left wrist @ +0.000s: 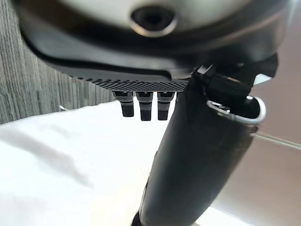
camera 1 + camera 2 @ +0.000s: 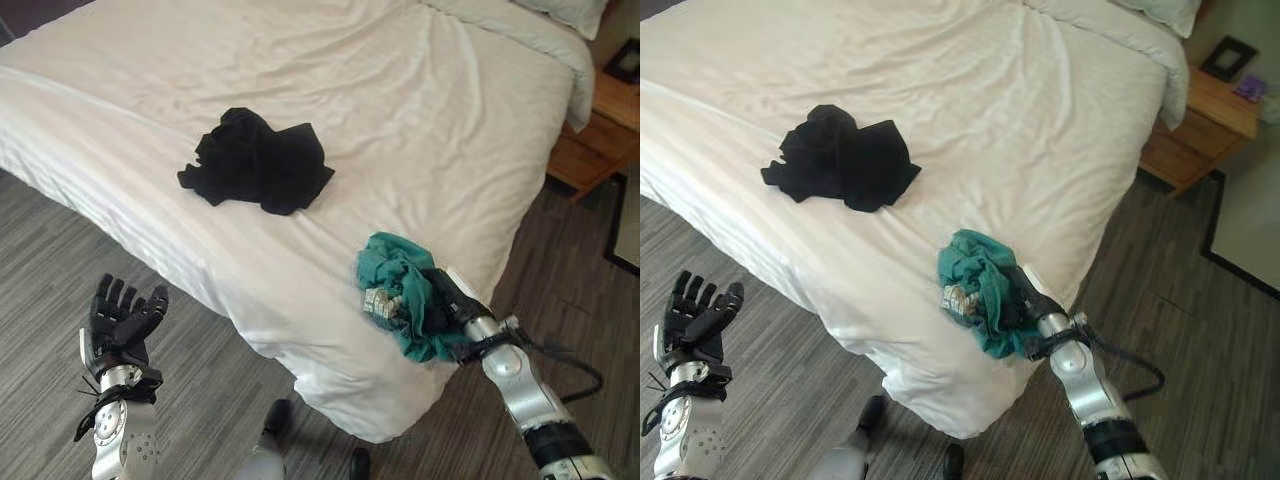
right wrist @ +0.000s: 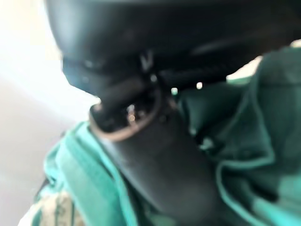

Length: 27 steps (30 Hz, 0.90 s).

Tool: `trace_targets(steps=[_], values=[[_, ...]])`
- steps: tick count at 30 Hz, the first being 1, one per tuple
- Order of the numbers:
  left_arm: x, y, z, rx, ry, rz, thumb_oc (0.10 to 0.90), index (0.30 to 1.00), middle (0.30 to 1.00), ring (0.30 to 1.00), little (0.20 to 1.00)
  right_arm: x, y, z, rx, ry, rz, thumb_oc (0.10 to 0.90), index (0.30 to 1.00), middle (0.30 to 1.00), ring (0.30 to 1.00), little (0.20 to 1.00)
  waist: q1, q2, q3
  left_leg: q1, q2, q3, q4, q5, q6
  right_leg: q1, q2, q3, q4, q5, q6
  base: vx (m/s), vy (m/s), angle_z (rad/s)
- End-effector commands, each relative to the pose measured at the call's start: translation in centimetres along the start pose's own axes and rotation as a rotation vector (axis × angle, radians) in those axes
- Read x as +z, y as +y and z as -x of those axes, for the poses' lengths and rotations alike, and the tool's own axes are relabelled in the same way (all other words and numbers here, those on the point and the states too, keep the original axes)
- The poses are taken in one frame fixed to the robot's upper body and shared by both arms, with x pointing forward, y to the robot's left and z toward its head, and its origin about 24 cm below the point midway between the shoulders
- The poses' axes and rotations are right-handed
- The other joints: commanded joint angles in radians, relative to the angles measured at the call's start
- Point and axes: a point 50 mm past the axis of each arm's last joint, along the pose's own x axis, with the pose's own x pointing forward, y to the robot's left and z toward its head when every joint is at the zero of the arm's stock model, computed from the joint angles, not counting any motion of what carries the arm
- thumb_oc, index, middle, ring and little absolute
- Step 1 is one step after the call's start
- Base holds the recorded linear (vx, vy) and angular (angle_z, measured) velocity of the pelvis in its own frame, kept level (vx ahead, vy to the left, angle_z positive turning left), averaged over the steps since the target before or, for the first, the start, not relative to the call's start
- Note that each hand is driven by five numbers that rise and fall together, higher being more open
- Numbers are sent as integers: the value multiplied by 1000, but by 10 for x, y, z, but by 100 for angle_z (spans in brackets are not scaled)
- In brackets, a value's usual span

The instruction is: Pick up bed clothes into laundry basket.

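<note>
Right robot hand (image 2: 452, 296): buried in a crumpled teal cloth garment (image 2: 400, 290) at the near corner of the bed, cloth bunched over and around it. In the right wrist view the teal fabric (image 3: 244, 155) wraps close against the dark hand, but the fingers are hidden in the folds, so I cannot tell whether they are clamped on it. A pale patterned patch shows on the garment's near-left side.

Left robot hand (image 2: 122, 318): raised over the grey wood-grain floor (image 2: 60, 250) beside the bed, fingers straight and spread, holding nothing.

White-sheeted bed (image 2: 400, 120): a rumpled black cloth garment (image 2: 258, 160) lies mid-mattress, well apart from the teal one. A wooden nightstand (image 2: 600, 130) stands past the bed's far right corner.
</note>
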Motion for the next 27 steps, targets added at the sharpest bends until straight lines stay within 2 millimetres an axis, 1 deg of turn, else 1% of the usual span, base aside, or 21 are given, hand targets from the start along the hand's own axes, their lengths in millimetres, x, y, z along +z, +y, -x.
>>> trace_targets(steps=[1, 2, 3, 4, 5, 6, 7, 9, 10, 12, 13, 14, 15, 16, 18, 20, 21, 22, 23, 24, 27], values=[[56, -11, -17, -50, -293, -7, 800, 900, 900, 900, 900, -97, -9, 78, -8, 453, 35, 400, 300, 300, 300, 300, -73, 60, -8, 54, -44, 38, 1, -127, 66, -49, -73, 80, -3, 135, 102, -26, 53, -21], [62, -10, -19, -26, -324, -3, 800, 900, 900, 900, 900, -102, -12, 82, -54, 477, 8, 400, 300, 300, 300, 300, -82, 62, -2, 67, -42, 50, 1, -135, 70, -56, -69, 85, 16, 147, 102, -66, 27, -31], [69, -15, -18, -33, -363, 15, 800, 900, 900, 900, 900, -100, -14, 80, -61, 467, 19, 400, 300, 300, 300, 300, -81, 64, 2, 65, -37, 64, 1, -131, 72, -72, -61, 90, 38, 148, 102, -67, 27, -44], [69, -15, -18, -33, -363, 15, 800, 900, 900, 900, 900, -100, -14, 81, -61, 467, 19, 400, 300, 300, 300, 300, -79, 64, 2, 65, -37, 65, 1, -131, 72, -73, -61, 91, 39, 147, 102, -161, 48, -56], [73, -8, -23, 23, -380, 17, 800, 900, 900, 900, 900, -96, -14, 74, -74, 447, 10, 400, 300, 300, 300, 300, -79, 70, 16, 70, -21, 92, 11, -127, 80, -77, -9, 69, 139, 81, 79, -201, 72, -50], [80, -7, -26, 44, -416, 31, 800, 900, 900, 900, 900, -97, -8, 75, -66, 450, -9, 400, 300, 300, 300, 300, -74, 72, 25, 68, -10, 113, 16, -116, 82, -72, 29, 67, 208, 20, 56, -280, 90, -70], [88, -5, -27, 61, -450, 41, 800, 900, 900, 900, 900, -101, -4, 78, -60, 472, -17, 400, 300, 300, 300, 300, -63, 71, 25, 64, -5, 133, 27, -114, 86, -51, 48, 40, 264, -19, 43, -214, 43, -91], [97, 0, -28, 102, -488, 48, 800, 900, 900, 900, 900, -106, 5, 83, -24, 497, -29, 400, 300, 300, 300, 300, -47, 64, 9, 49, -1, 153, 52, -112, 97, -7, 81, 11, 361, -61, 22, -167, 8, -104], [104, 4, -27, 125, -519, 52, 800, 900, 900, 900, 900, -109, 10, 85, -5, 512, -33, 400, 300, 300, 300, 300, -36, 54, -7, 35, -5, 162, 67, -109, 100, 19, 101, 15, 391, -77, 20, -133, -7, -66], [111, 13, -24, 178, -553, 60, 800, 900, 900, 900, 900, -107, 15, 84, 19, 503, -33, 400, 300, 300, 300, 300, -9, 28, -38, 7, -21, 183, 80, -99, 103, 71, 108, 26, 362, -68, 21, -100, -14, -50], [111, 21, -22, 220, -562, 72, 800, 900, 900, 900, 900, -104, 15, 82, 23, 489, -32, 400, 300, 300, 300, 300, 14, 11, -50, 4, -32, 192, 75, -99, 106, 100, 88, -4, 319, -104, 9, -77, 2, -48], [111, 27, -20, 250, -564, 83, 800, 900, 900, 900, 900, -103, 16, 82, 23, 484, -35, 400, 300, 300, 300, 300, 31, 10, -68, 0, -36, 201, 77, -89, 104, 118, 80, -13, 282, -129, 12, -112, -2, -58], [104, 33, -17, 271, -535, 97, 800, 900, 900, 900, 900, -104, 17, 82, 34, 489, -31, 400, 300, 300, 300, 300, 44, 10, -82, -10, -43, 196, 85, -80, 102, 152, 96, -2, 196, -198, -12, -100, -12, -56], [103, 33, -17, 271, -534, 98, 800, 900, 900, 900, 900, -105, 17, 82, 34, 489, -30, 400, 300, 300, 300, 300, 43, 11, -82, -11, -43, 196, 87, -81, 102, 154, 96, -3, 193, -198, -13, -162, -58, -29], [100, 32, -16, 254, -503, 70, 800, 900, 900, 900, 900, -104, 15, 81, 31, 484, -46, 400, 300, 300, 300, 300, 52, 13, -65, -47, -36, 179, 114, -54, 88, 158, 123, -2, 142, -205, -35, -223, -101, 19], [99, 28, -19, 224, -480, 25, 800, 900, 900, 900, 900, -103, 9, 80, 15, 475, -65, 400, 300, 300, 300, 300, 70, 27, -25, -97, -33, 102, 137, 4, 55, 144, 142, 0, 140, -208, -57, -341, -76, 30], [97, 20, -21, 195, -476, 29, 800, 900, 900, 900, 900, -106, 3, 80, -15, 490, -76, 400, 300, 300, 300, 300, 75, 38, 0, -117, -35, 14, 135, 32, 18, 134, 146, -5, 149, -205, -63, -382, -16, 41], [95, 14, -22, 173, -472, 35, 800, 900, 900, 900, 900, -109, 1, 82, -31, 505, -92, 400, 300, 300, 300, 300, 65, 40, 15, -122, -22, 1, 130, 24, 8, 126, 140, -17, 151, -197, -62, -347, 15, 50], [92, 11, -22, 170, -461, 37, 800, 900, 900, 900, 900, -110, -1, 85, -46, 506, -108, 400, 300, 300, 300, 300, 47, 43, 22, -125, -2, 18, 137, 18, 7, 120, 133, -39, 153, -191, -62, -289, 53, 34], [92, 8, -23, 166, -466, 37, 800, 900, 900, 900, 900, -111, 0, 87, -62, 509, -132, 400, 300, 300, 300, 300, 32, 43, 28, -123, 33, 44, 149, 19, 9, 109, 123, -55, 158, -183, -61, -219, 77, 60], [100, -7, -27, 113, -503, 44, 800, 900, 900, 900, 900, -120, 4, 106, -82, 556, -173, 400, 300, 300, 300, 300, -5, 49, 7, -76, 127, 25, 114, 33, -17, 99, 110, -74, 160, -187, -54, -87, 109, 32]])
